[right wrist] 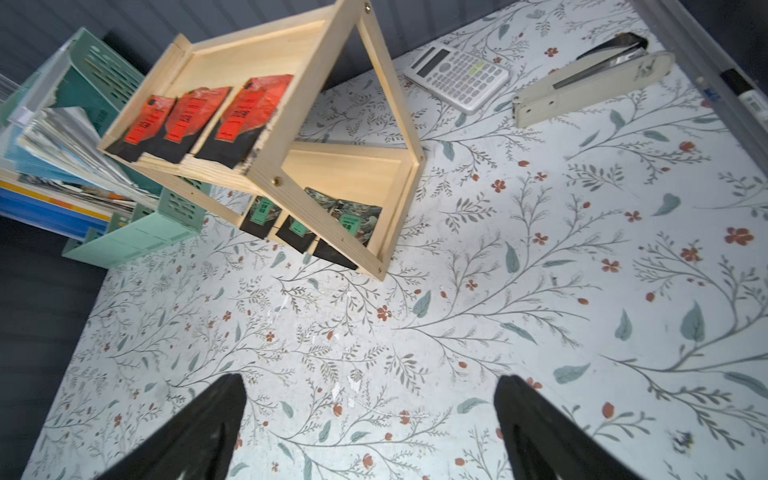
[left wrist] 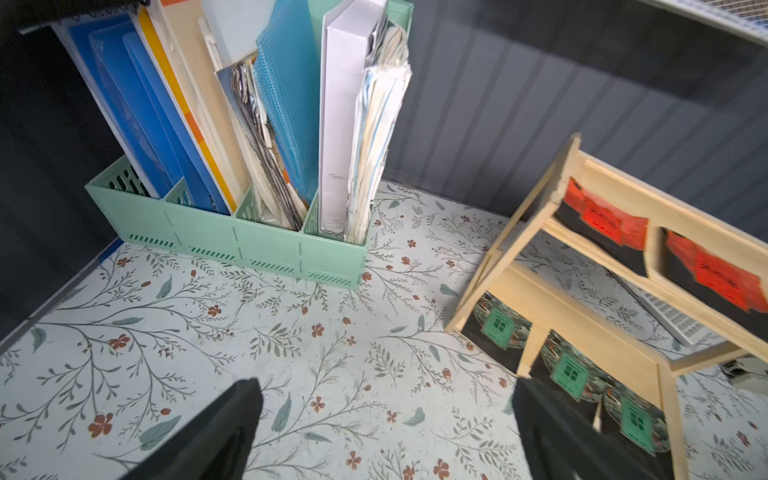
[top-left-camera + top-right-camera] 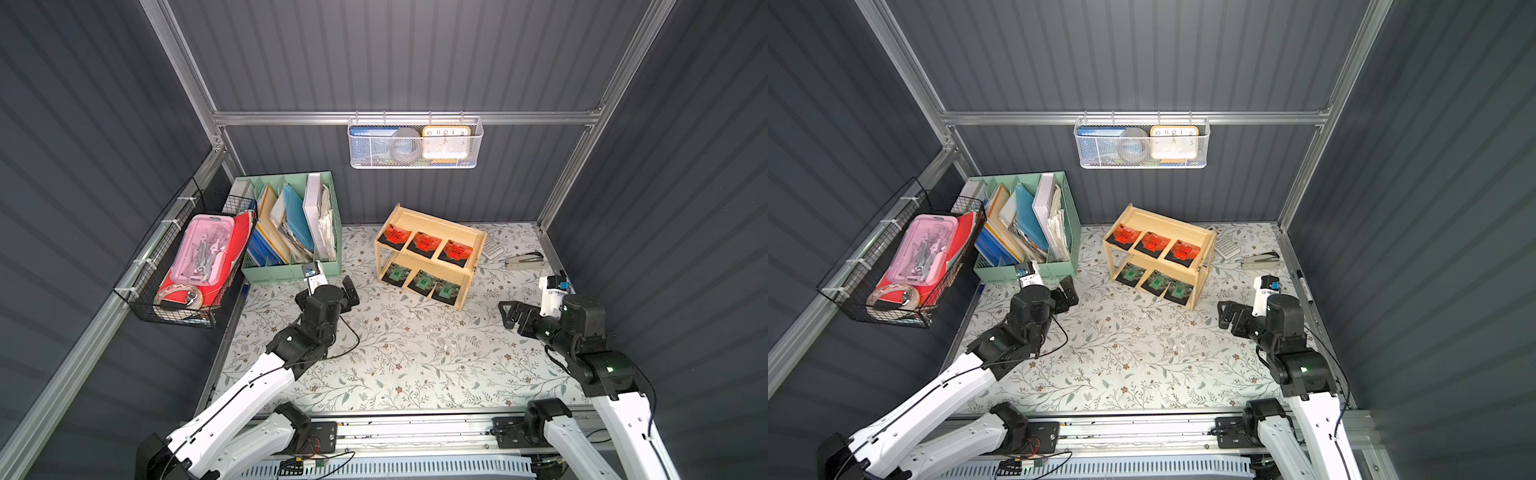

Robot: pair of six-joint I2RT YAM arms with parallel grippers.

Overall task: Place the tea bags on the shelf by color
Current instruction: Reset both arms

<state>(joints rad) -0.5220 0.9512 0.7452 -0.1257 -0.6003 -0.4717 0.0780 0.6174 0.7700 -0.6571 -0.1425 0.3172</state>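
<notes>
The wooden shelf [image 3: 440, 226] [image 3: 1167, 226] stands at the back of the floral table. Three red-labelled tea bags [image 3: 425, 244] [image 1: 195, 112] lie side by side on its upper tier. Three green-labelled tea bags [image 3: 423, 282] [image 2: 569, 372] lie on the lower tier, their front edges sticking out a little. My left gripper [image 3: 352, 292] [image 2: 386, 386] hovers open and empty to the left of the shelf. To the shelf's right, my right gripper [image 3: 506, 315] [image 1: 368, 380] is open and empty over bare table.
A mint-green file organizer [image 3: 291, 266] full of folders stands at the back left, close to my left wrist. A black wire basket [image 3: 183, 266] hangs on the left wall and a white mesh basket [image 3: 415, 143] on the back wall. A calculator [image 1: 457, 77] and stapler [image 1: 590, 83] lie behind the shelf's right end.
</notes>
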